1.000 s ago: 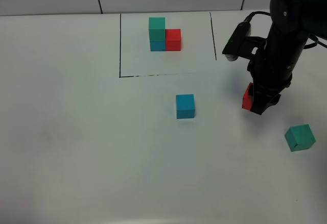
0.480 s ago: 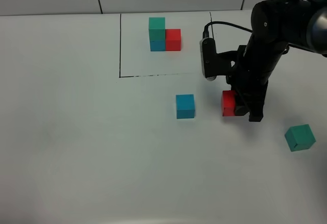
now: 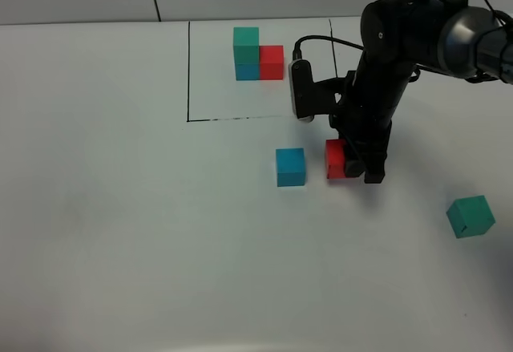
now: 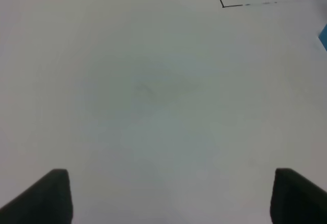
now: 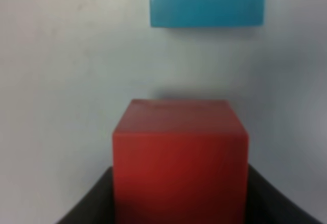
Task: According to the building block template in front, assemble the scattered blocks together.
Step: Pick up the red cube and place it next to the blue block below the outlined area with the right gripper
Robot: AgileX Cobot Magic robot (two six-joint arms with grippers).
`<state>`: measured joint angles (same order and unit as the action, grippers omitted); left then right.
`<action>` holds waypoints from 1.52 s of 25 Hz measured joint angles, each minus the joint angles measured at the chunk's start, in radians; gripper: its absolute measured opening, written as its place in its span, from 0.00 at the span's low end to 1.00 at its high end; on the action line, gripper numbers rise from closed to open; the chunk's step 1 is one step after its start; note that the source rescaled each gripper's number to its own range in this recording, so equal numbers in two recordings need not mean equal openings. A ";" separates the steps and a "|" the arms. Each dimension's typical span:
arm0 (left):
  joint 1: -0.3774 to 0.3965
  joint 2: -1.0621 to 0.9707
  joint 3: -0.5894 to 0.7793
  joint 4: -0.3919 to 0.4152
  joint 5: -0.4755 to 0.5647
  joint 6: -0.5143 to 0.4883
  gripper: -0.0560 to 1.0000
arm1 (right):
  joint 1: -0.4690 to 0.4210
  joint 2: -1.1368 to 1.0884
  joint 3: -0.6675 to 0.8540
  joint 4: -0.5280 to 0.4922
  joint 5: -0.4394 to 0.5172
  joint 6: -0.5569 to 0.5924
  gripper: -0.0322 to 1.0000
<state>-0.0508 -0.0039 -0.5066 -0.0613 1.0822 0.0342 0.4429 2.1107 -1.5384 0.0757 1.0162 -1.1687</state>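
Note:
The building block template [image 3: 258,54] stands inside black drawn lines at the back: green on blue, red beside them. My right gripper [image 3: 353,164] is shut on the red cube [image 3: 335,159], holding it low over the table just right of the blue cube [image 3: 290,167], with a small gap between them. The right wrist view shows the red cube [image 5: 180,157] between the dark fingers [image 5: 92,206] and the blue cube [image 5: 207,2] beyond it. The green cube [image 3: 470,216] lies alone at the right. My left gripper [image 4: 173,198] is open over bare table.
The black frame line [image 3: 188,71] marks the template area; its corner [image 4: 223,4] shows in the left wrist view, along with an edge of the blue cube [image 4: 324,35]. A cable runs from the right arm [image 3: 409,39].
My right arm has carried the red cube leftward, from near the right side to just beside the blue cube. The other cubes have not moved.

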 joint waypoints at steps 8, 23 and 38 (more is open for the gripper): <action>0.000 0.000 0.000 0.000 0.000 0.000 0.78 | 0.001 0.045 -0.015 -0.007 -0.033 0.040 0.05; 0.000 0.000 0.000 0.000 0.000 0.001 0.78 | 0.005 0.088 -0.023 -0.007 -0.074 0.049 0.05; 0.000 0.000 0.000 0.000 0.000 0.000 0.78 | 0.038 0.095 -0.030 -0.019 -0.087 0.051 0.05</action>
<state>-0.0508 -0.0039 -0.5066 -0.0613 1.0822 0.0344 0.4814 2.2054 -1.5683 0.0568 0.9294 -1.1182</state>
